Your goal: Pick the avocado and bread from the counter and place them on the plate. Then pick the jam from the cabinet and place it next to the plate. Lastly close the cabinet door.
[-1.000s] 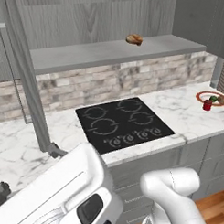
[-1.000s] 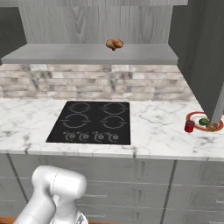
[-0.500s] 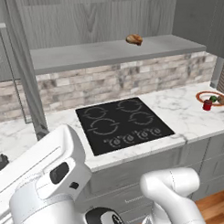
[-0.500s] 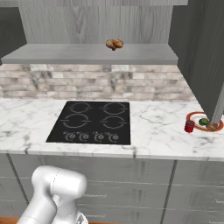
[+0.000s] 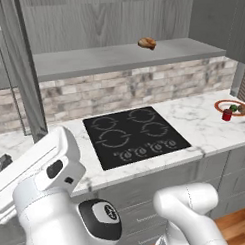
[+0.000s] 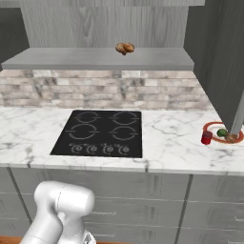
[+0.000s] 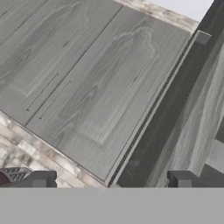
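The plate lies at the counter's far right end. On it rest the dark green avocado and the brown bread. The red jam stands on the counter just beside the plate's rim. The cabinet is open. One cabinet door juts out edge-on at the left, another at the right. In the hand view my gripper is open, facing a wood-grain door with its long bar handle running ahead between the fingertips.
A golden-brown lumpy pastry sits on the cabinet shelf. The black cooktop is set into the counter's middle, with a stone backsplash behind. My arm's white links fill the lower left of the left base view.
My arm has swung up and leftward across the left base view. The plate, food, jam and pastry have not moved.
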Robot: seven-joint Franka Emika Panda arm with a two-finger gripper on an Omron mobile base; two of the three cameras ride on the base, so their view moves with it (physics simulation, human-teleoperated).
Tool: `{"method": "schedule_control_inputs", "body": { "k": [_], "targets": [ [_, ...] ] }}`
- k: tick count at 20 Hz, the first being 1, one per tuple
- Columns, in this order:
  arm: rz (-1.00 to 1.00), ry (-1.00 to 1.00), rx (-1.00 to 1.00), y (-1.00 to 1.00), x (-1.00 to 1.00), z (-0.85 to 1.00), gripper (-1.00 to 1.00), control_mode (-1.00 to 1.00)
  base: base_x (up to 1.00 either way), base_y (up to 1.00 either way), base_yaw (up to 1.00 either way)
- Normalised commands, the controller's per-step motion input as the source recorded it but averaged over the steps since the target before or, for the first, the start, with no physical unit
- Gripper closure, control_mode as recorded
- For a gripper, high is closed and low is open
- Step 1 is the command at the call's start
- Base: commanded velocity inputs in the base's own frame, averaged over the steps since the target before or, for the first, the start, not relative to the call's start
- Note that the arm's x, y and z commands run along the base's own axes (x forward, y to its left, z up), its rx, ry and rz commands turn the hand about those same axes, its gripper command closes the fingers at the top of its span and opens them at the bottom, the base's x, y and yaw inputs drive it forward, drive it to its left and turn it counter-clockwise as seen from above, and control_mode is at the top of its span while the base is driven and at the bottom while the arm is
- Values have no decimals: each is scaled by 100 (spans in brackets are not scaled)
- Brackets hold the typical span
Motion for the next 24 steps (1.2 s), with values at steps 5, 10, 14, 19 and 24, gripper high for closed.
{"method": "schedule_control_inputs", "body": {
  "k": [5,10,14,19,24],
  "targets": [
    [-7,-4,-3,24,34,-11,-100,-100,0,0,0],
    [-17,-8,-1,3,28,-6,-100,-100,0,0,0],
    [-24,-15,2,-38,12,0,-100,-100,0,0,0],
    [-24,-16,6,-51,16,0,-100,-100,0,0,0],
    [-21,-9,15,-66,31,0,-100,-100,0,0,0]
  ]
}}
